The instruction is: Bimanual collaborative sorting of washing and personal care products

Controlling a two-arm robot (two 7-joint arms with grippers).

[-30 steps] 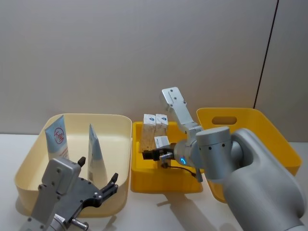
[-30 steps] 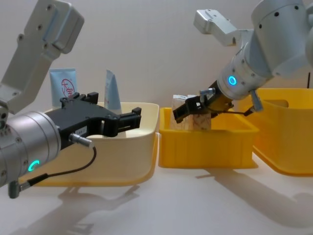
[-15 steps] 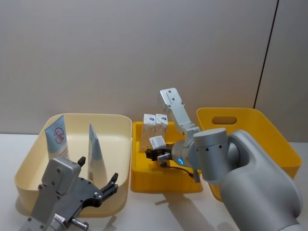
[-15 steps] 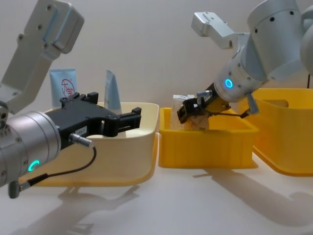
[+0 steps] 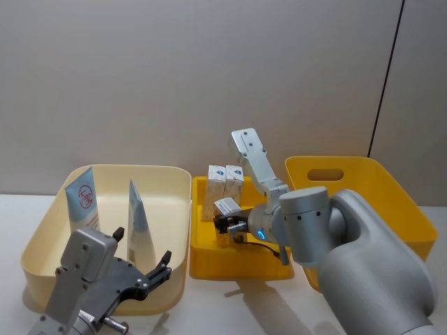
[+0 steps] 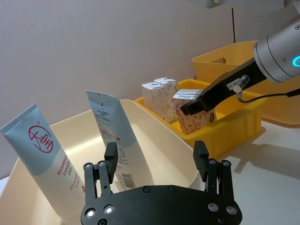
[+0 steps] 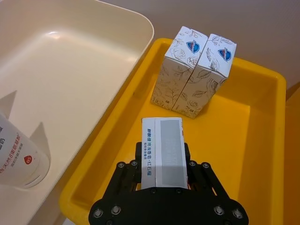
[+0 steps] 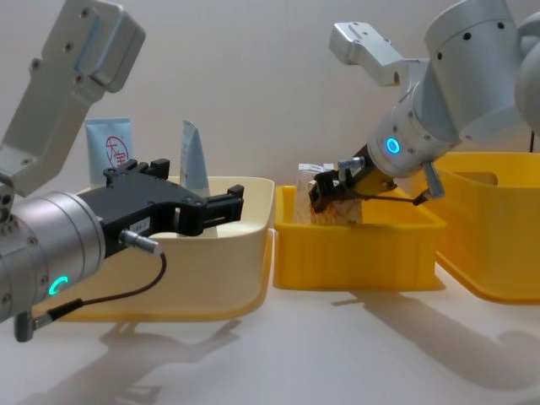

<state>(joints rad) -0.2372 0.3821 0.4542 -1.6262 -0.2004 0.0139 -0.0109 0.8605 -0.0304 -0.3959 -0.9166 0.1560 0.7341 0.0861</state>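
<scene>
My right gripper (image 7: 163,161) is shut on a small cream carton (image 7: 163,150), still standing on the floor of the small yellow bin (image 7: 262,140). In the head view this held carton (image 5: 225,206) stands just in front of two more cartons (image 5: 225,180) standing side by side at the bin's back. Two white tubes with light-blue tops (image 5: 82,199) (image 5: 138,220) stand upright in the cream bin (image 5: 42,237). At that bin's near side my left gripper (image 6: 155,150) is open with nothing between its fingers.
A large yellow bin (image 5: 377,188) with a handle slot stands at the right, touching the small one. The three bins sit in a row on a pale tabletop (image 8: 337,354) in front of a plain wall.
My right gripper has closed on the carton. The left arm has not moved.
</scene>
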